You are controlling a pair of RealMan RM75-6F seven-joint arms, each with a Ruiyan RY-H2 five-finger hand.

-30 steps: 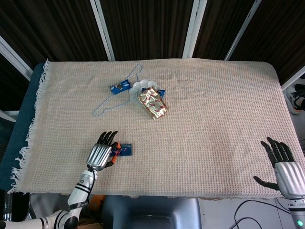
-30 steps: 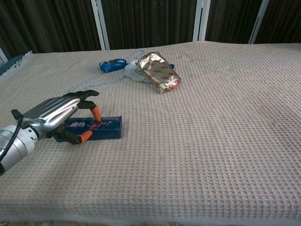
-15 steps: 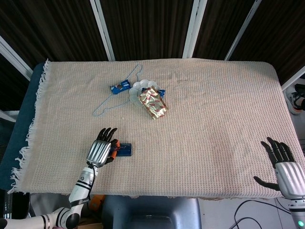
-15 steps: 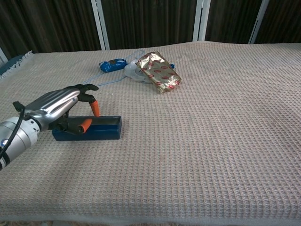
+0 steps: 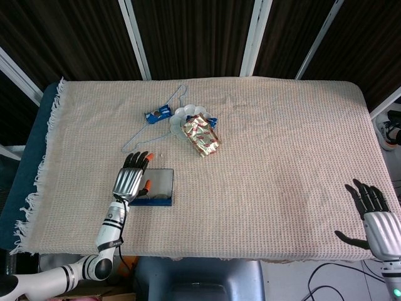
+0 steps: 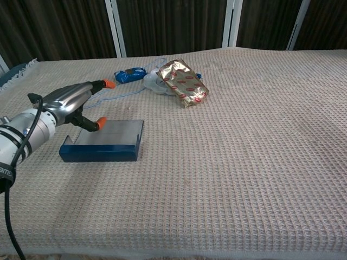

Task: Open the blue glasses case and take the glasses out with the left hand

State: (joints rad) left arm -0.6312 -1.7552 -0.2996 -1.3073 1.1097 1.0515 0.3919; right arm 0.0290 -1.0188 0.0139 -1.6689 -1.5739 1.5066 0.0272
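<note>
1. Cream waffle-weave cloth (image 5: pixel 263 144) covers the tabletop, with dark panels and white bars behind it.
2. The blue glasses case (image 5: pixel 156 188) (image 6: pixel 103 142) lies near the front left edge, its lid open and showing a pale grey inside.
3. The left hand (image 5: pixel 130 182) (image 6: pixel 70 103) is at the case's left end, its orange-tipped fingers (image 6: pixel 102 123) spread over the open lid; whether they touch the lid or hold anything cannot be told.
4. No glasses can be made out inside the case from either view.
5. The right hand (image 5: pixel 376 219) hangs off the front right corner of the tabletop, fingers apart and holding nothing.
6. Further back lie a gold foil packet (image 5: pixel 200 136) (image 6: pixel 183 82), a small blue wrapper (image 5: pixel 157 114), and a thin wire hanger (image 5: pixel 147 135), with a white object (image 5: pixel 183 115) beside the packet.
</note>
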